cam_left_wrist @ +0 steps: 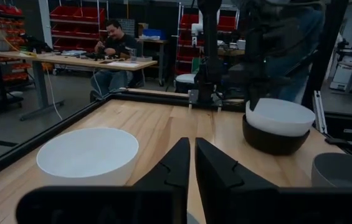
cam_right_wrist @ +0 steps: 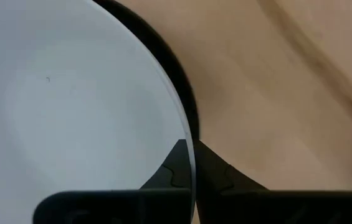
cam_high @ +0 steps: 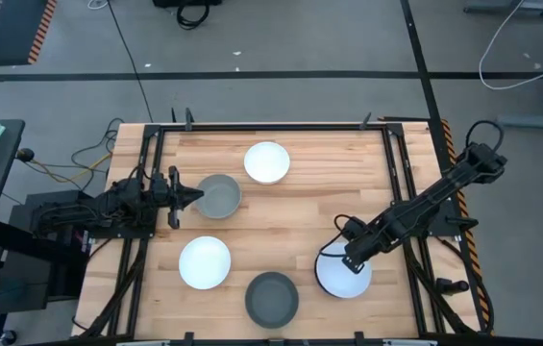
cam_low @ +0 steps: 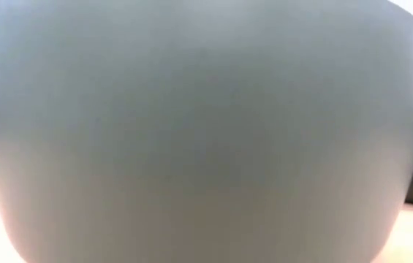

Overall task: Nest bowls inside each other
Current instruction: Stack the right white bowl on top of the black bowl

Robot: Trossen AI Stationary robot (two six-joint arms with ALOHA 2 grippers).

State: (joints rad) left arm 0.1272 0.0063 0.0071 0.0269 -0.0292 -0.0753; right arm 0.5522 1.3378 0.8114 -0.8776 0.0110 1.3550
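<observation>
Five bowl positions show in the high view. A white bowl (cam_high: 266, 161) stands far of centre, a grey bowl (cam_high: 219, 196) left of centre and another white bowl (cam_high: 204, 262) near left. A darker grey bowl (cam_high: 271, 299) stands by the near edge. A third white bowl (cam_high: 343, 277) sits in the black bowl (cam_left_wrist: 274, 143) near right. My right gripper (cam_high: 350, 259) is shut on that white bowl. My left gripper (cam_high: 197, 197), shut and level, has its tips above the grey bowl's left rim. In the left wrist view the fingers hide that bowl. My left gripper (cam_left_wrist: 192, 155) hovers above the grey bowl's left rim and does not touch it. My right gripper (cam_right_wrist: 192, 163) pinches the white bowl's rim (cam_right_wrist: 190, 146) on its far side. One finger (cam_right_wrist: 172, 167) is inside the bowl and one outside. It comes slanting down from the table's far right. The bowl rests inside the black bowl.
The darker grey bowl (cam_low: 206, 131) stands right in front of the low camera and fills its view. A dark frame (cam_high: 271, 126) rims the wooden table. Bare wood lies between the bowls at centre and far right. A person (cam_left_wrist: 114, 46) sits at a desk beyond the table.
</observation>
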